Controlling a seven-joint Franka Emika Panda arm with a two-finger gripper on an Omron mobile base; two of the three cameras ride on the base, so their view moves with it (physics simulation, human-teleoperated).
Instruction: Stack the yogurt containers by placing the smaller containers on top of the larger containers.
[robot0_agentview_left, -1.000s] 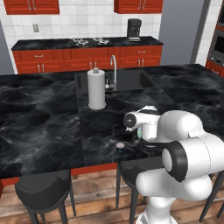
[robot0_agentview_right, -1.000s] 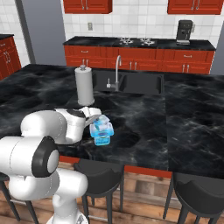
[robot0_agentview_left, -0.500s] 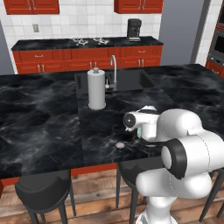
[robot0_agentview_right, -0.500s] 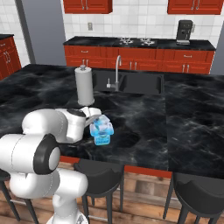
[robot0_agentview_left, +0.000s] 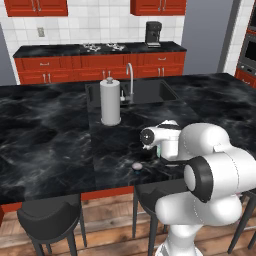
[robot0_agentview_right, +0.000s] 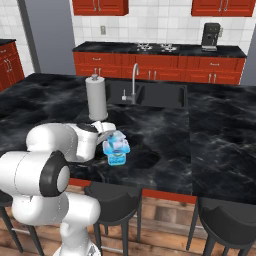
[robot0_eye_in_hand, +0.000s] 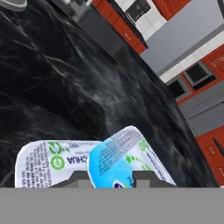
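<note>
The gripper (robot0_eye_in_hand: 107, 179) is clamped on the small yogurt cup (robot0_eye_in_hand: 114, 159), held tilted just over the larger tub (robot0_eye_in_hand: 48, 164), whose lid shows at nine o'clock of it in the hand view. Both sit near the counter (robot0_agentview_right: 165, 145) front edge. The cup looks light, thin-walled and slick, so its sides below the flanged lid seem the safest hold. Farther back, at eleven o'clock, stands the paper-towel roll (robot0_agentview_right: 96, 98).

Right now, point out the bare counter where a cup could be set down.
Free: the dark counter between the yogurt containers and sink. Also left of the paper-towel roll. Crowded: around the gripper, containers and grey disc.
</note>
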